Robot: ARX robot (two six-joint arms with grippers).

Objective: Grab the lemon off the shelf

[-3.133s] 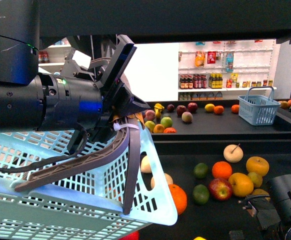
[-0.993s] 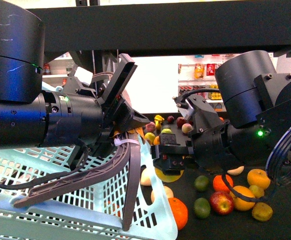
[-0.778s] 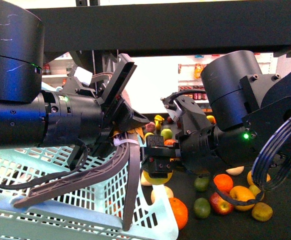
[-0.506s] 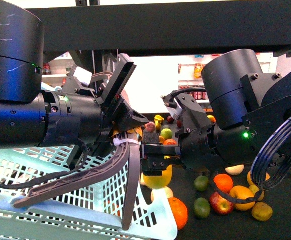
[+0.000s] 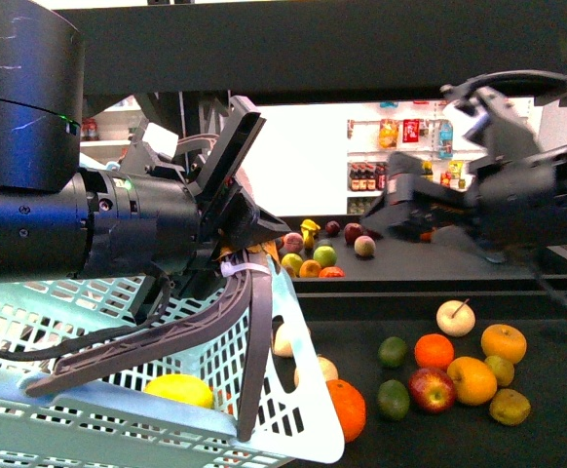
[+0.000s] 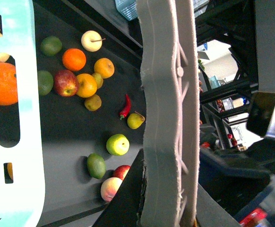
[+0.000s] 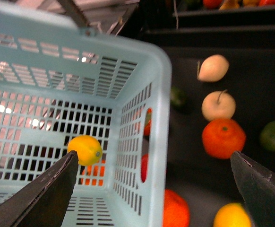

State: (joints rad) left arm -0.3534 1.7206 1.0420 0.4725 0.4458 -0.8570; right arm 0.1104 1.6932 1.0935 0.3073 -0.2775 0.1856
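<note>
The lemon (image 5: 179, 389) is bright yellow and lies on the floor of the pale-blue basket (image 5: 118, 429). It also shows in the right wrist view (image 7: 85, 150), inside the basket (image 7: 158, 118). My left gripper (image 5: 249, 229) is shut on the basket's grey handle (image 5: 167, 327) and holds the basket tilted before the black shelf (image 5: 556, 341). The handle (image 6: 166, 118) runs down the middle of the left wrist view. My right gripper (image 5: 410, 210) is open and empty, blurred, raised above the shelf to the right of the basket. In its own view the right gripper (image 7: 151, 189) hangs over the basket's rim with its jaws wide apart.
Oranges (image 5: 434, 350), a red apple (image 5: 430, 389), limes (image 5: 393, 400) and yellow fruits (image 5: 472, 379) lie on the shelf's lower tray beside the basket. More fruit (image 5: 324, 255) sits on the upper tier. White shelves of bottles (image 5: 400, 146) stand far behind.
My right gripper carried the lemon over the basket and let it go. The lemon now lies in the basket. The right arm has drawn back up and to the right.
</note>
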